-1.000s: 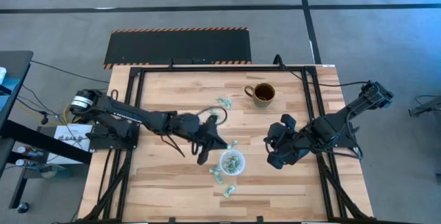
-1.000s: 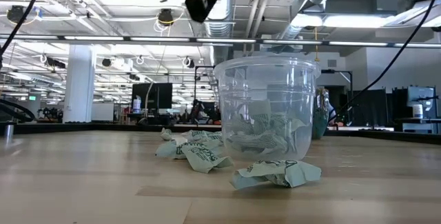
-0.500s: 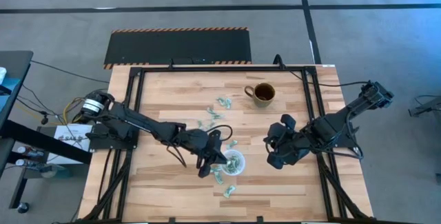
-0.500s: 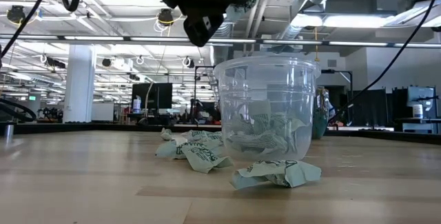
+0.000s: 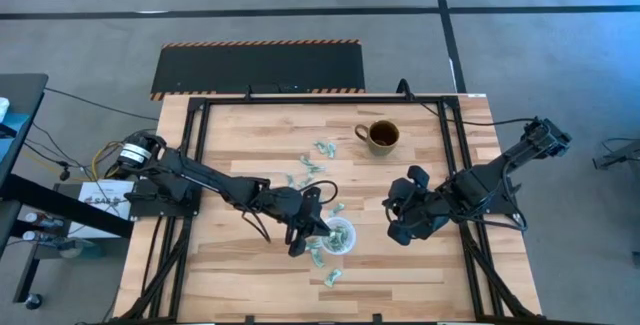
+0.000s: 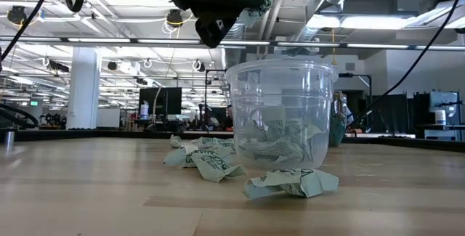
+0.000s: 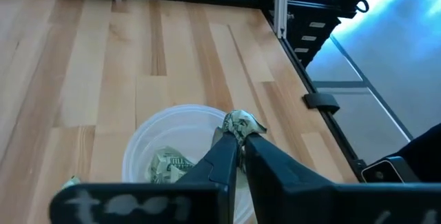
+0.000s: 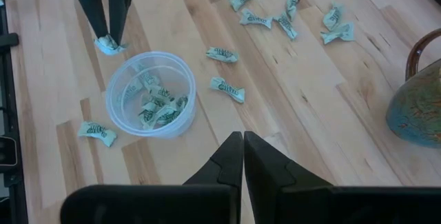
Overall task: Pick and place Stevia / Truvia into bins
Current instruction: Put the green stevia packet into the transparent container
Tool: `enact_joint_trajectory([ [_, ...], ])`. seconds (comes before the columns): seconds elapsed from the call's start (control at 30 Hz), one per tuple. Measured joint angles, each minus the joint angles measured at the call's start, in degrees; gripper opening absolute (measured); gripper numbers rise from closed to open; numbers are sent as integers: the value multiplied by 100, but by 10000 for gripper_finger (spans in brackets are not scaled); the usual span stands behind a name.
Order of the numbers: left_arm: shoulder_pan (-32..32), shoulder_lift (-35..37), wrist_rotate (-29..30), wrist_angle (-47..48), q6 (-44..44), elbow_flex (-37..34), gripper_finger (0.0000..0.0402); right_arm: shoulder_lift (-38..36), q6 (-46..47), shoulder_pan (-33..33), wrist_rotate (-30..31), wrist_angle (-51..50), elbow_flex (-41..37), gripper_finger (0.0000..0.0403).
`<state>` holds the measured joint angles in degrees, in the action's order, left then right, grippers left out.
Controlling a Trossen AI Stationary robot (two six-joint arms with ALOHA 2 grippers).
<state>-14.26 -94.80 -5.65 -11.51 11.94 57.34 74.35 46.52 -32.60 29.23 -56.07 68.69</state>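
The wooden table [image 5: 240, 155] is carrying the clear cup [image 5: 337, 236], with loose sachets [image 8: 226, 54] lying around it. The left gripper [image 7: 240, 140] is pinching a crumpled sachet [image 7: 240, 123] above the cup's rim, while the right gripper [image 8: 242, 141] is hanging closed and empty beside the cup.

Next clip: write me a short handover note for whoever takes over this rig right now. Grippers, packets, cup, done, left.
Left gripper: shut on a Stevia packet, held above the clear cup at its rim.
Right gripper: shut, empty, waiting right of the cup.
Done: several packets lie in the cup.
Left: release this one, then collect the loose packets on the table, some beside the cup, some nearer the brown mug.
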Motion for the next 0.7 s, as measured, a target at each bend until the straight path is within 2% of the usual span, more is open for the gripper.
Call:
enact_joint_trajectory([
  [0.5, 11, 0, 184, 2, 123, 0, 125, 0, 2, 0, -61, 31, 0, 6],
  [0.57, 27, 0, 184, 3, 117, 0, 131, 0, -67, -59, -63, 236, 0, 6],
  [0.7, 139, 120, 106, 240, 126, 0, 135, 20, -843, -345, -87, 1306, 1, 6],
])
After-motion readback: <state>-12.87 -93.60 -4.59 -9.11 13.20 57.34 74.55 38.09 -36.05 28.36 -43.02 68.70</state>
